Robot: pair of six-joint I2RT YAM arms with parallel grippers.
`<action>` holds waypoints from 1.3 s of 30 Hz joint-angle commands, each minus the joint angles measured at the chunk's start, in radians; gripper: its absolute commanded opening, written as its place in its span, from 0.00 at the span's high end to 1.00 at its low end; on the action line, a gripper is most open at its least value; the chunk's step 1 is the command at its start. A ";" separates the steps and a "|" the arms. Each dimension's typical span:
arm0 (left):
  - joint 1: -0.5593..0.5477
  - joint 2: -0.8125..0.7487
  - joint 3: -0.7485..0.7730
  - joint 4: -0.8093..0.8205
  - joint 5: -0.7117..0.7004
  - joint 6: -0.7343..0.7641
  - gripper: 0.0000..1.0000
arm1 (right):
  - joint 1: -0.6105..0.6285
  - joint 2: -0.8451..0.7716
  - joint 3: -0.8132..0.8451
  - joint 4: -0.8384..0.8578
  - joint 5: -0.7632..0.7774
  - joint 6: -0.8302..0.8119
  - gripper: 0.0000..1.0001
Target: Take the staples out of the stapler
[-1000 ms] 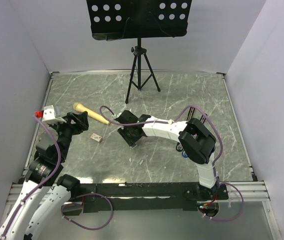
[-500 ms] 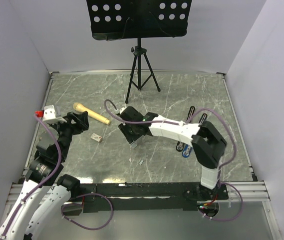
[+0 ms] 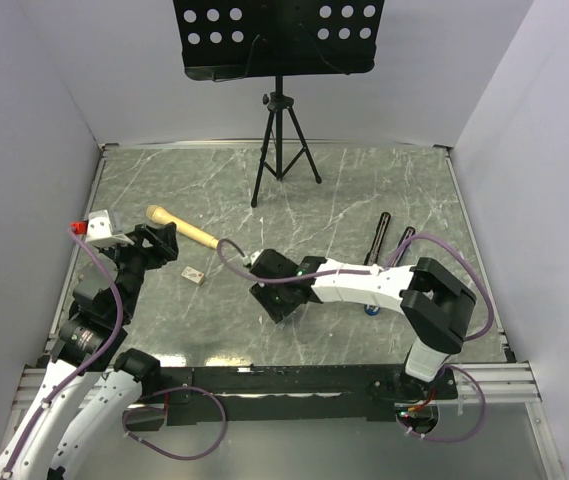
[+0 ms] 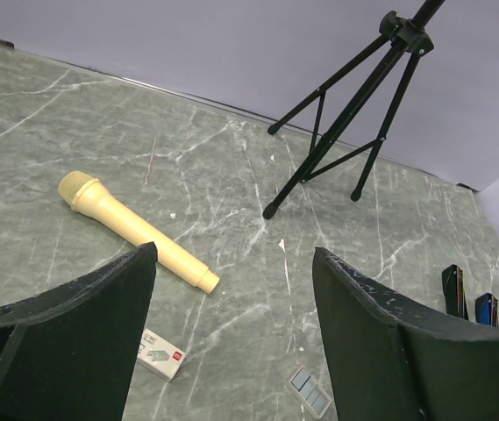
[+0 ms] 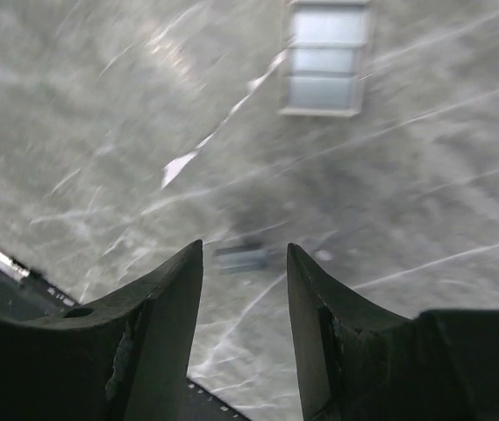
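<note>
The strip of staples is a small grey, blurred bar lying on the marble table, just beyond and between my right gripper's tips. My right gripper is open and empty and points down at the table; in the top view it is at the table's middle front and covers the strip of staples. My left gripper is open and empty, held above the table's left side, far from the strip of staples.
A beige microphone and a small staple box lie at the left. A black tripod stands at the back. Blue-and-black tool handles lie behind the right arm. A small framed, paned object lies on the table.
My right arm has swung its gripper from farther back toward the near edge, over the small grey strip of staples. The left arm has not moved.
</note>
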 commanded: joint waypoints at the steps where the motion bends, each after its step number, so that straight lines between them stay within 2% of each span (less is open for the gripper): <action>1: 0.000 -0.003 -0.003 0.028 0.008 0.013 0.24 | 0.035 -0.045 0.004 0.013 0.018 0.026 0.49; 11: -0.001 0.000 -0.005 0.030 0.014 0.013 0.24 | 0.067 0.002 0.006 -0.007 0.064 0.032 0.47; 39: -0.001 0.002 -0.003 0.028 0.011 0.013 0.24 | 0.070 0.041 -0.071 0.031 0.041 0.056 0.46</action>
